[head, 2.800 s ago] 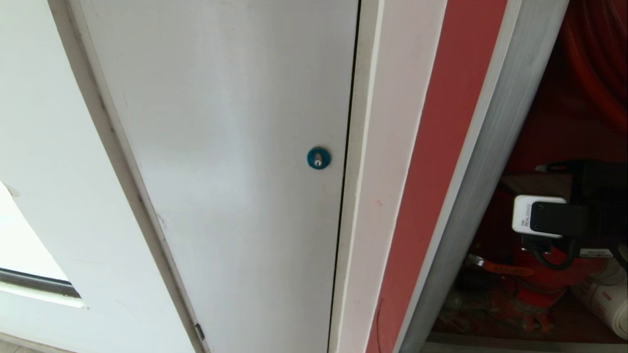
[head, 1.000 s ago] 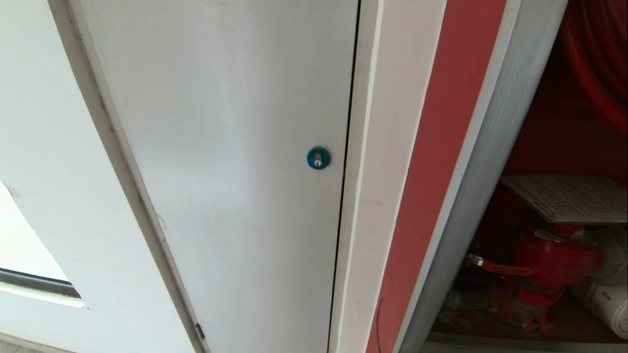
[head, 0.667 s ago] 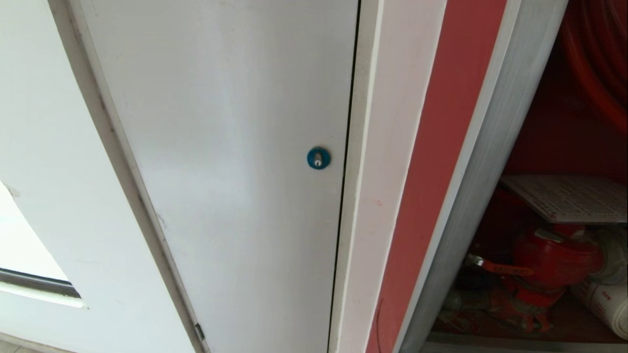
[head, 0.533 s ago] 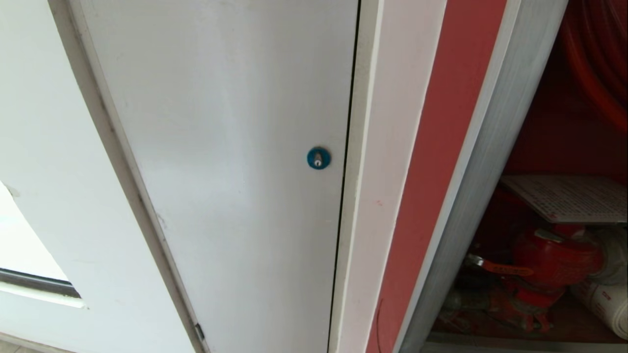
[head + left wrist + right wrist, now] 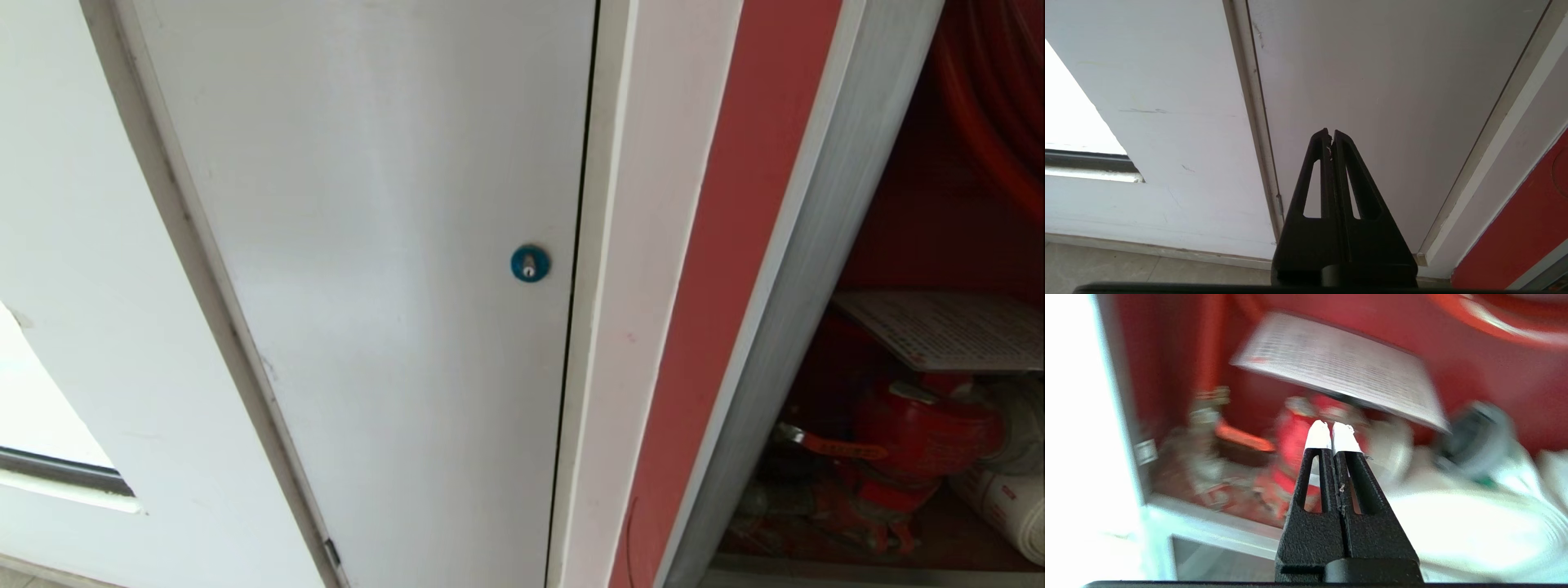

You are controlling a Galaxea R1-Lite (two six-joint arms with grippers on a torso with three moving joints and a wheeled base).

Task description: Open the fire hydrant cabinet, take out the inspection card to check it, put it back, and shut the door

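Fire hydrant cabinet [image 5: 824,269]: stands open, its silver aluminium frame running up beside a red strip; the red interior shows past the frame.
Inspection card [image 5: 947,331]: a pale, printed rectangle lying flat inside the cabinet, just above the red valve [image 5: 927,429] and resting over it; nothing grips it. In the right wrist view the card [image 5: 1343,369] appears blurred, above the valve [image 5: 1294,441].
Red valve: low in the cabinet, with a red lever handle [image 5: 829,447] sticking out towards the frame.
White rolled hose [image 5: 1000,498]: beside the valve, on the side away from the frame; it fills much of the right wrist view [image 5: 1474,526].
Red hose reel [image 5: 992,106]: well above the valve, at the top of the opening.
Door: the pale grey panel, visible in the head view and the left wrist view.
Right gripper [image 5: 1332,428]: in front of the valve, short of it and below the card; the jaws are pressed together with white tips touching, holding nothing.
Left gripper [image 5: 1330,134]: well away from the valve, outside the cabinet, pointing at the plain pale grey panel [image 5: 1392,102]; jaws closed tight and empty.
Pale grey panel [image 5: 392,269]: on the far side of the frame from the valve, with a blue round lock [image 5: 530,263] near its edge.
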